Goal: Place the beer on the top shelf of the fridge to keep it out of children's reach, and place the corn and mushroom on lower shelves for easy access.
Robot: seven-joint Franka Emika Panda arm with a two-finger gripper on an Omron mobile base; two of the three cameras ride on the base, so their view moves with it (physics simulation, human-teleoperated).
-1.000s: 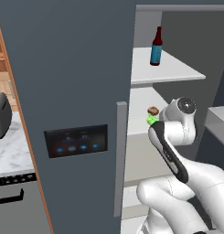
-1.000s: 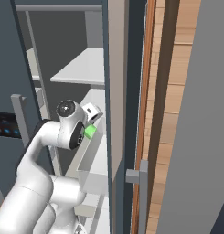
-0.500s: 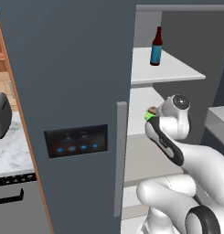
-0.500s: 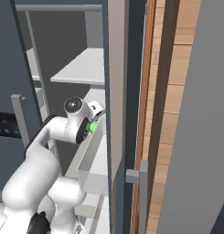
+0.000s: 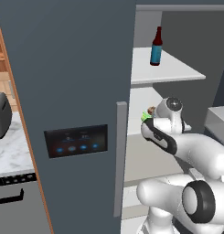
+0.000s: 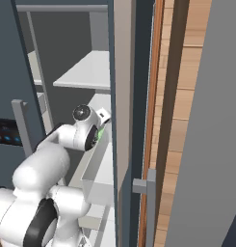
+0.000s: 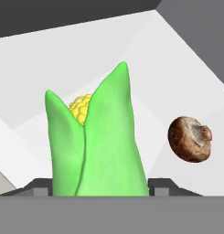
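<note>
Our arm has reached deeper into the fridge [image 5: 77,68]; jaws grip the corn [image 7: 102,144]. Letting go carelessly could knock the mushroom [image 7: 190,139] rolling.

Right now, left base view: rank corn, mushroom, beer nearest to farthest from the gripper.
1. corn: at the gripper, between its fingertips in the hand view, over a lower shelf.
2. mushroom: just beside the corn, same shelf level.
3. beer: upright on the top shelf, well above.
</note>
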